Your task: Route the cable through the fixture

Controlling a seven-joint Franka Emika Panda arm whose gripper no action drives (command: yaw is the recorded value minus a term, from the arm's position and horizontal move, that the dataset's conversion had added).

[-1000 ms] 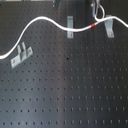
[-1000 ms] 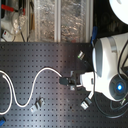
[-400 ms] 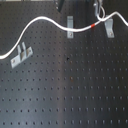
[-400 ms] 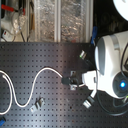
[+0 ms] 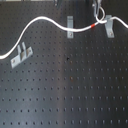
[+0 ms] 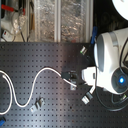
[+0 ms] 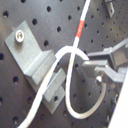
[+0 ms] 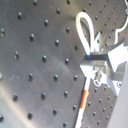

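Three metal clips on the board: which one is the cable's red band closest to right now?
The fixture at the first exterior view's upper right. The red band on the cable lies just beside it; the middle clip and twin-pronged bracket sit farther off.

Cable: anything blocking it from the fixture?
Nothing visible. In the first wrist view the cable runs right along the fixture, and the gripper holds its loop close beside it.

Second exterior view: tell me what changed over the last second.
The arm drifted slightly toward the second exterior view's upper right. The jaws stayed shut on the cable. In the first exterior view, the cable, its red band and the fixture show no visible shift.
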